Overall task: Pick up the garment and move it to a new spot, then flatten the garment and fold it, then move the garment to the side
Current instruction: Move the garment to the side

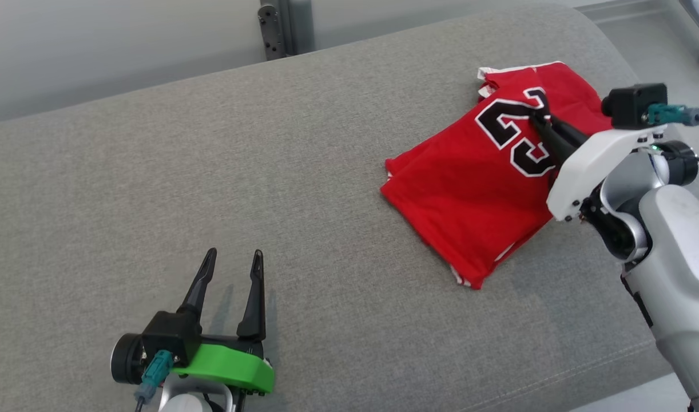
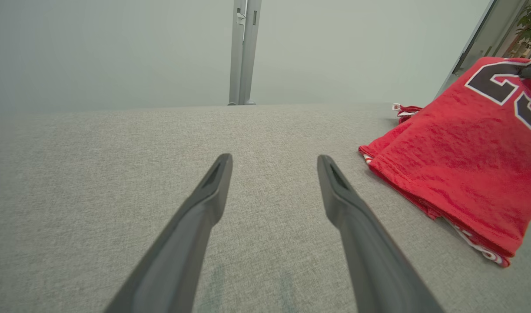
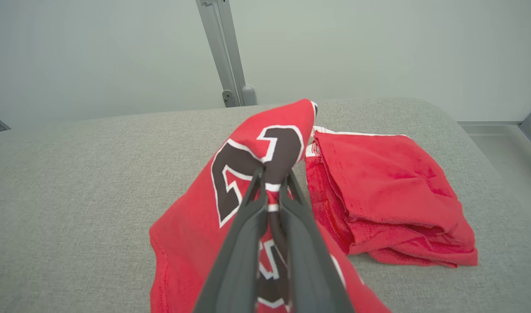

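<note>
The left tool (image 1: 235, 252) is near the front edge of the grey cushion (image 1: 212, 143), toward the left end. Its two dark fingers (image 2: 204, 204) are wide apart with nothing between them. They point across the cushion at the far edge, and the cloth under them is bare.

Further right is the red shirt (image 1: 475, 183). It hangs near the right end of the cushion, close to the far edge. It is folded in layers, and one corner points at the front edge. It has a big black number 23 (image 1: 515, 131) with a white line around it.

The right tool (image 1: 538, 114) comes in from the right end. Its fingers are squeezed together on a fold of the shirt, right at the black number. In the right wrist view the shirt hangs from the fingers, and another folded red garment lies on the cushion beside it.
</note>
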